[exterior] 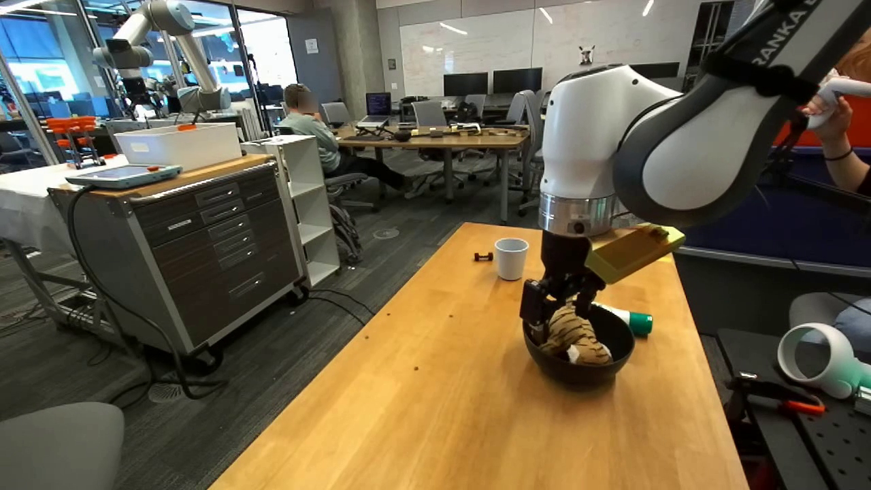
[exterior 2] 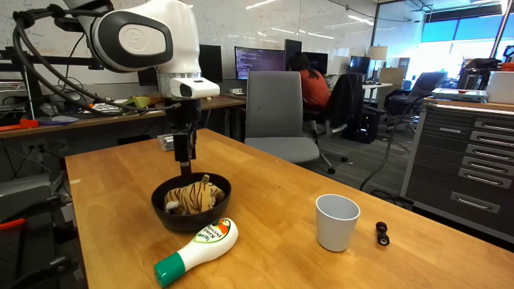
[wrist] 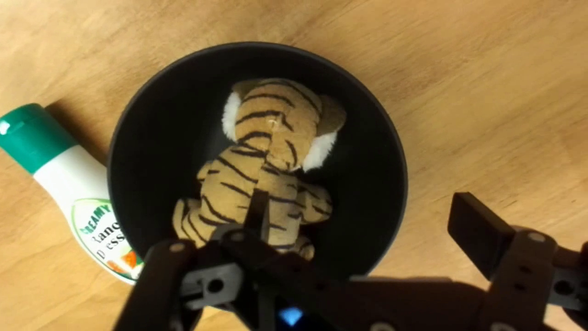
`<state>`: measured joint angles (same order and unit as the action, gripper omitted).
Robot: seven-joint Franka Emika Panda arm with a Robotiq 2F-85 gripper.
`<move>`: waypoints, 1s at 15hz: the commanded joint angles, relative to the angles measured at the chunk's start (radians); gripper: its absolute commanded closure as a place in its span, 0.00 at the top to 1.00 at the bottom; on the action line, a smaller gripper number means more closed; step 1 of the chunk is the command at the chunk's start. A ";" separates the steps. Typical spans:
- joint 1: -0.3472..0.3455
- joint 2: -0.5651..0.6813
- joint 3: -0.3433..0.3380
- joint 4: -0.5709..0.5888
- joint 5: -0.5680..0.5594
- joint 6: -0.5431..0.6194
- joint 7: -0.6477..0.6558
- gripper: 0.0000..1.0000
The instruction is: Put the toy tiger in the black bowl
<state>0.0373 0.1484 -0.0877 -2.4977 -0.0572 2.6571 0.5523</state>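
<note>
The toy tiger, tan-orange with dark stripes and white patches, lies inside the black bowl (exterior: 578, 378). The toy tiger shows in both exterior views (exterior: 575, 333) (exterior 2: 194, 197) and in the wrist view (wrist: 275, 119). The bowl stands on the table and shows also in the other pictures (exterior 2: 188, 222) (wrist: 367, 138). My gripper (wrist: 360, 209) is open, with its fingers wide apart and nothing between them. In the wrist view its left finger overlaps the tiger's body and its right finger appears beyond the bowl's rim. In the exterior views the gripper (exterior: 559, 313) (exterior 2: 186, 166) is directly above the bowl.
A white dressing bottle with a green cap (exterior 2: 200, 251) lies beside the bowl. A white cup (exterior 2: 337, 222) stands on the wooden table (exterior: 422, 422), and a small dark dumbbell-shaped object (exterior 2: 382, 233) lies near it. A small clear packet (exterior 2: 166, 141) lies near a table edge.
</note>
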 commanded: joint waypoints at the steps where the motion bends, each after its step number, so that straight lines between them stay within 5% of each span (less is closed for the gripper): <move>1: 0.004 -0.098 0.029 -0.059 0.021 0.008 -0.075 1.00; 10: 0.027 -0.202 0.143 -0.092 0.167 -0.097 -0.323 1.00; 13: 0.035 -0.216 0.154 -0.078 0.193 -0.221 -0.363 1.00; 15: 0.030 -0.180 0.152 -0.072 0.159 -0.178 -0.322 1.00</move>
<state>0.0695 -0.0316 0.0622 -2.5703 0.1018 2.4798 0.2300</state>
